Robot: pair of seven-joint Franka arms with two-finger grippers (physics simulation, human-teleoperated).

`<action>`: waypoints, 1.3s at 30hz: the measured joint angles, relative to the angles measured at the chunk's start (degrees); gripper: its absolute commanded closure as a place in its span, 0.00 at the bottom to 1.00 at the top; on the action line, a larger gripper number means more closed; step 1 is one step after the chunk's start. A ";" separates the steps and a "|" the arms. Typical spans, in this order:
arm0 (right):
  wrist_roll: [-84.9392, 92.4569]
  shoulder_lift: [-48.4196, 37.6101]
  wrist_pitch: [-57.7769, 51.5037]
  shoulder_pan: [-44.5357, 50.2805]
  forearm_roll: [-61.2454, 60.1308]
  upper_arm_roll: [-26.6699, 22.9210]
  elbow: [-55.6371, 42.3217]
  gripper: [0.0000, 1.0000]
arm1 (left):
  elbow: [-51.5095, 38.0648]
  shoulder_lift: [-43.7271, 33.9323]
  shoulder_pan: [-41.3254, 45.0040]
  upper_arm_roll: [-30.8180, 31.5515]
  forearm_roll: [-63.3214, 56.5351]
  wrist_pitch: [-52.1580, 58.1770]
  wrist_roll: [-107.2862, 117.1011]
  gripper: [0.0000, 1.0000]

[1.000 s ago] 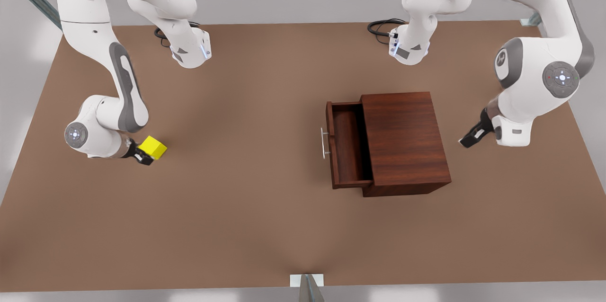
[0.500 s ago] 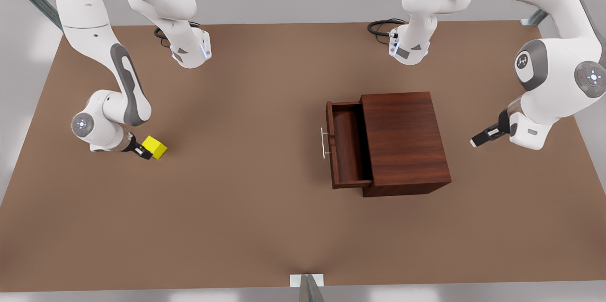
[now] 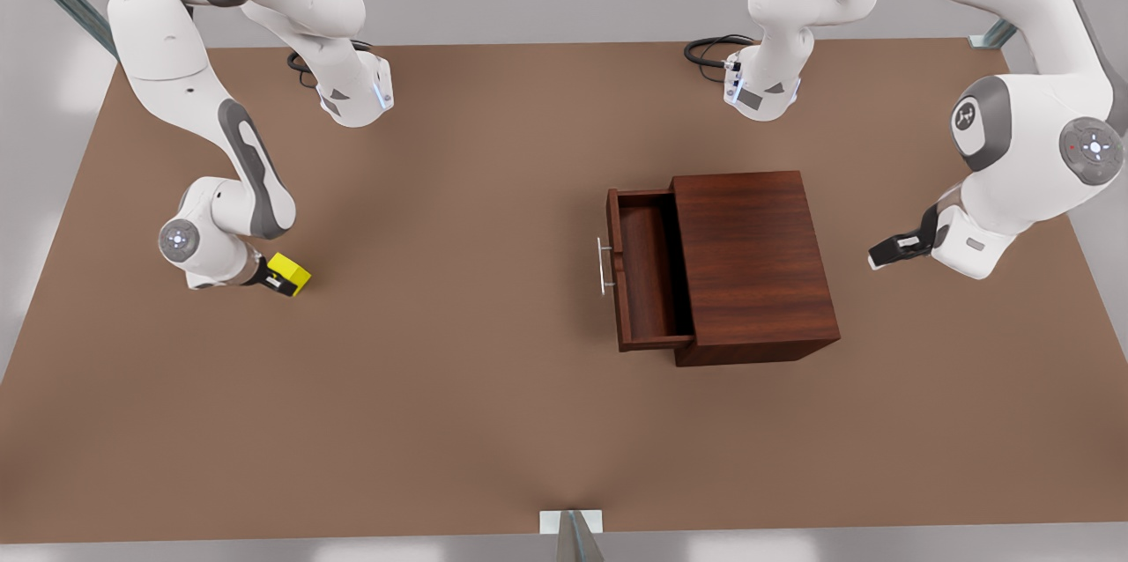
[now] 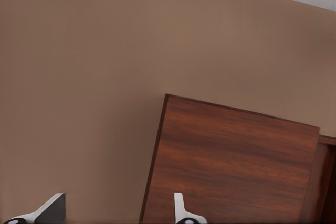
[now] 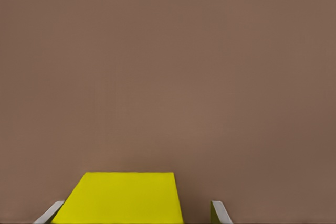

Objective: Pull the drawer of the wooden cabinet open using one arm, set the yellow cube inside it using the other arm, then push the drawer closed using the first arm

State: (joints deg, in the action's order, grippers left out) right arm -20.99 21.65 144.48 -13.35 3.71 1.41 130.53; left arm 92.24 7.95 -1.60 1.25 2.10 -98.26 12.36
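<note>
Your right gripper (image 3: pixel 280 280) straddles the yellow cube (image 3: pixel 290 274) at nine o'clock on the brown table (image 3: pixel 458 421), fingers (image 5: pixel 219 213) spread around it with a gap on one side, not yet clamped. Expect a light, rigid, smooth block; pinch opposite flat faces. The left gripper (image 3: pixel 886 252) waits open at three o'clock behind the wooden cabinet (image 3: pixel 749 267), whose drawer (image 3: pixel 641 280) stands open. Open tabletop lies between.

Two white Franka arms, glossy rounded shells, grey bands and panels at joints. Round grey joint caps with small lit dots, one lower left of the frame, one at right. Black end effectors: right end effector (image 3: pixel 284 282), left end effector (image 3: pixel 884 255). Fingertips (image 4: pixel 185 212) pale grey. Black cables coiled at both bases, top of the frame.
</note>
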 measured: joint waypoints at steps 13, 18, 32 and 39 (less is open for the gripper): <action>1.15 -0.59 0.72 0.06 -0.22 0.21 1.15 0.26 | -0.09 0.21 0.38 0.06 -0.54 0.35 -3.24 0.00; 2.10 -1.63 0.71 0.06 -0.84 0.36 1.07 0.41 | -0.07 0.26 0.77 0.06 -0.60 0.38 -3.97 0.00; -4.67 -5.43 -33.14 11.15 -6.88 8.34 -38.98 0.44 | -0.02 0.53 1.59 0.07 -0.62 0.51 -5.25 0.00; -19.52 -0.52 -41.58 26.68 -11.27 8.48 -49.82 0.44 | -0.02 0.54 1.50 0.06 -0.59 0.58 -5.60 0.00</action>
State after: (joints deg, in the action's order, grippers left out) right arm -40.51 21.13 102.90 13.34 -7.56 9.89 80.71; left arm 92.23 8.49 -0.10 1.31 1.51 -97.67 6.76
